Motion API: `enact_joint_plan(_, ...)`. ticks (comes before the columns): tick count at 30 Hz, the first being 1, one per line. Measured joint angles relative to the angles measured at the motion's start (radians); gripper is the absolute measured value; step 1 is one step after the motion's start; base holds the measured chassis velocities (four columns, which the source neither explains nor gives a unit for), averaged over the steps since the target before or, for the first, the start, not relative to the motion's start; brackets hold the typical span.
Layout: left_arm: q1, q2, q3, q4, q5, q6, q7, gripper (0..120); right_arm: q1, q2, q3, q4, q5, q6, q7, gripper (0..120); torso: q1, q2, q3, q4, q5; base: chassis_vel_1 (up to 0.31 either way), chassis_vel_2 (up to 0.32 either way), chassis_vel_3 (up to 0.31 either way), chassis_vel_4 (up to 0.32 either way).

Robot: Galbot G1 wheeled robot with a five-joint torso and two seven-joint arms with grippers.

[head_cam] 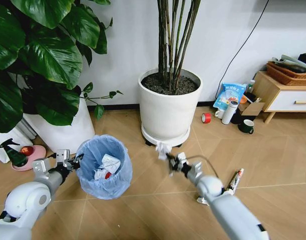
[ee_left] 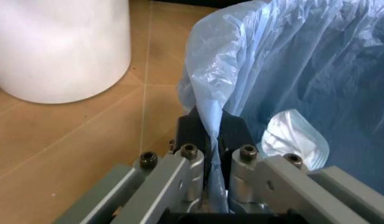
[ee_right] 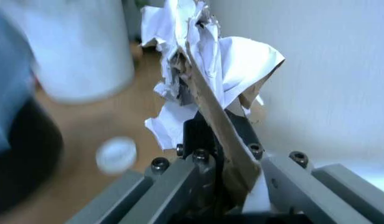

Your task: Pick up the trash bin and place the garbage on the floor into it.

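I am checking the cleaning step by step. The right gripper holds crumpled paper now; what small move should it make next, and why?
Probably the right gripper should carry its crumpled white paper wad sideways toward the robot's left, over the open mouth of the round bin lined with a light-blue plastic bag. The wad is clamped and off the tan herringbone floor, beside the bin, while the left gripper holds the bin's rim.

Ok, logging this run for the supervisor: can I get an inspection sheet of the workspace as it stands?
Surface: tan herringbone floor.
Job's things: trash bin with blue liner holds paper and something red; crumpled paper held; tube lies on the floor.
Clutter: tape roll, mug, bottle, spray bottle.
Grippers: left tool shut on the bin's rim; right tool shut on the crumpled paper.
Cables: black cable down the wall.
Surroundings: white plant pots, wooden cabinet.
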Motion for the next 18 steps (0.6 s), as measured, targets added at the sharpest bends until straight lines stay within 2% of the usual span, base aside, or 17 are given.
enact_joint_plan(7, -0.013, -0.003, 0.047, 0.004, 0.004, 0.017, -0.001, 0, 0.167, -0.006, -0.090, 0.136, 0.100, -0.067, 0.037, 0, 0.000, 0.000, 0.000, 0.0006, -0.0002, 0.000, 0.000, 0.000, 0.000)
enact_joint_plan(10, -0.035, 0.001, 0.074, 0.010, -0.008, 0.035, -0.006, 0, 0.253, 0.026, -0.189, 0.198, 0.172, -0.099, 0.072, 0, 0.000, 0.000, 0.000, 0.0006, -0.0003, 0.000, 0.000, 0.000, 0.000)
enact_joint_plan(18, -0.070, 0.013, 0.088, 0.021, -0.034, 0.052, -0.012, 0, 0.290, 0.052, -0.361, 0.269, 0.229, -0.125, 0.089, 0, 0.000, 0.000, 0.000, 0.0006, -0.0003, 0.000, 0.000, 0.000, 0.000)
